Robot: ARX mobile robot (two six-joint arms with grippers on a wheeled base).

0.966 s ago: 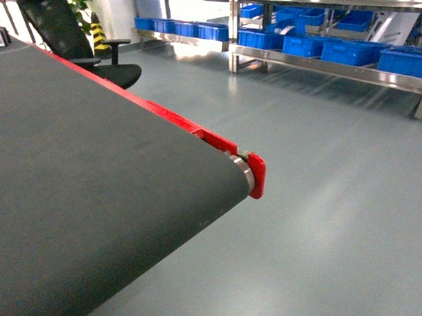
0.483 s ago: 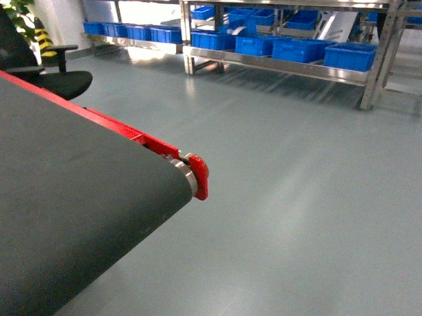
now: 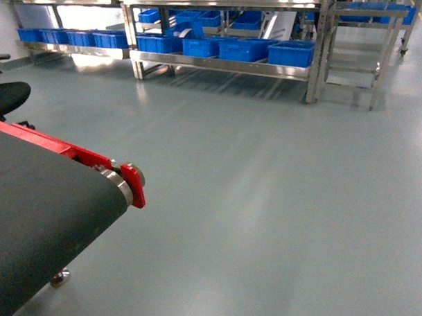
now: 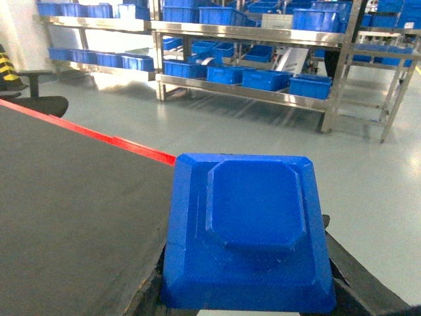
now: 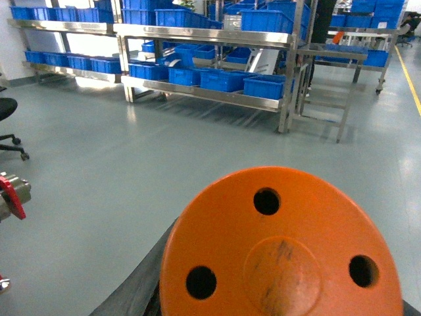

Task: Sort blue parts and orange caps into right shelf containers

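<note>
A chunky blue part (image 4: 247, 230) with a raised octagonal top fills the lower left wrist view; my left gripper (image 4: 247, 299) is shut on it, dark fingers (image 4: 358, 276) showing at its sides, above the belt's edge. A round orange cap (image 5: 279, 250) with three holes fills the lower right wrist view, my right gripper (image 5: 276, 306) shut on it over the floor. Neither gripper shows in the head view. The steel shelf (image 3: 221, 60) stands far ahead across the floor, with several blue containers (image 3: 290, 52) on its lower tier.
A dark conveyor belt (image 3: 39, 205) with a red side rail (image 3: 58, 144) and red end cap (image 3: 135, 183) takes the lower left. Grey floor (image 3: 282, 197) stretches to the shelf. A black office chair (image 3: 4, 96) stands at far left. A steel step frame (image 3: 363, 52) is at the right.
The head view has swung to the right: the belt and its red end cap slid left and down, and the shelf with its blue containers came toward the middle.
</note>
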